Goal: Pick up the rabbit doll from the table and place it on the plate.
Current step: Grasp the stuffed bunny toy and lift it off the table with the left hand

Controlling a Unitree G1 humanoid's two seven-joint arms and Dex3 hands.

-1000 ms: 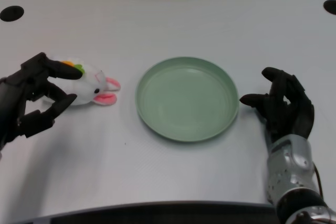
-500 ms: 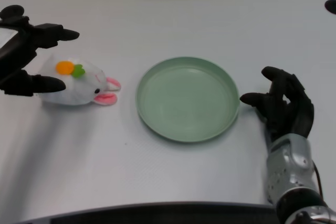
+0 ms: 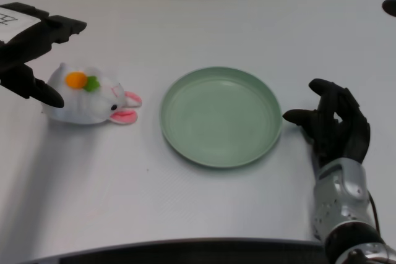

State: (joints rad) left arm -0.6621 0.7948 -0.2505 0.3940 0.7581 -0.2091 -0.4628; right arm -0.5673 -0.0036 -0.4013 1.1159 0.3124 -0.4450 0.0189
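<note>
Fingers of my left hand (image 3: 31, 54) spread wide near the rabbit doll (image 3: 90, 96), which lies beside the plate (image 3: 221, 116).

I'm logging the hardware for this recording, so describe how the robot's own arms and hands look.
The left hand is black, built of blocky, angular segments, with a white tag bearing dark line markings near its wrist. Its forearm is out of view. The right hand is black too, on a silver forearm with small dark holes and a thin dark cable along its right side.

One rabbit doll (image 3: 90, 98) — one green plate (image 3: 221, 153) — two robot hands (image 3: 34, 54).
</note>
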